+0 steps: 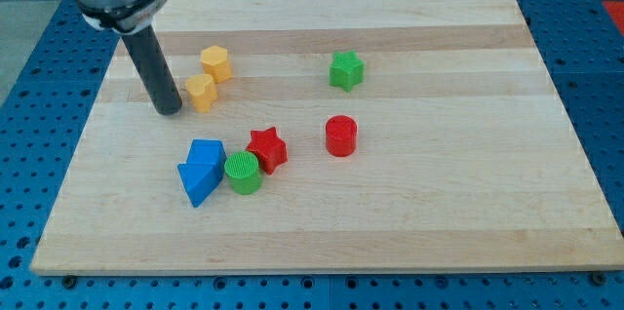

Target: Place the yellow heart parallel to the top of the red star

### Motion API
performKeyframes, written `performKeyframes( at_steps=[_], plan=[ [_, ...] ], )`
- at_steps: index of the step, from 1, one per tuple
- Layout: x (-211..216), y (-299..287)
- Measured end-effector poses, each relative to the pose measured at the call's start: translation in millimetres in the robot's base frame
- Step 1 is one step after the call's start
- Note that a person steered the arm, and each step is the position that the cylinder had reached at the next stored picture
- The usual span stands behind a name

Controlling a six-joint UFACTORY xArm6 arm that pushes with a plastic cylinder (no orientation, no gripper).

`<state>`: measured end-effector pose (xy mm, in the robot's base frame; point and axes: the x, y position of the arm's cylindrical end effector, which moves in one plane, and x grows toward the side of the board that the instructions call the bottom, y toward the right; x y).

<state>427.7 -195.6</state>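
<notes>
Camera view, my tip just left of yellow heart, red star below, no jaws visible.

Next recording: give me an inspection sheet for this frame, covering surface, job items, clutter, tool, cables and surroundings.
Surface: wooden board, flat and unmarked.
Job items: yellow heart at upper left; red star near centre, touching the green cylinder.
Clutter: yellow hexagonal block just above the heart; green star; red cylinder; two blue blocks pressed together, left of the green cylinder.
Tool: my tip rests on the board just left of the heart; contact cannot be told.
Cables: nothing seen.
Surroundings: blue perforated table around the board.
</notes>
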Motion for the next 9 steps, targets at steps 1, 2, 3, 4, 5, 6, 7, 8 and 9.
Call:
performKeyframes(
  at_steps=[1,2,3,4,5,6,7,8,9],
  plan=[
    [23.8,7.9],
    [24.9,19.7],
    [8.3,18.4],
    [-16.0,11.2],
    [-32.8,3.8],
    [-38.0,3.7],
    [-38.0,20.3],
    [-36.2,48.5],
    [-28.0,75.3]
  ],
)
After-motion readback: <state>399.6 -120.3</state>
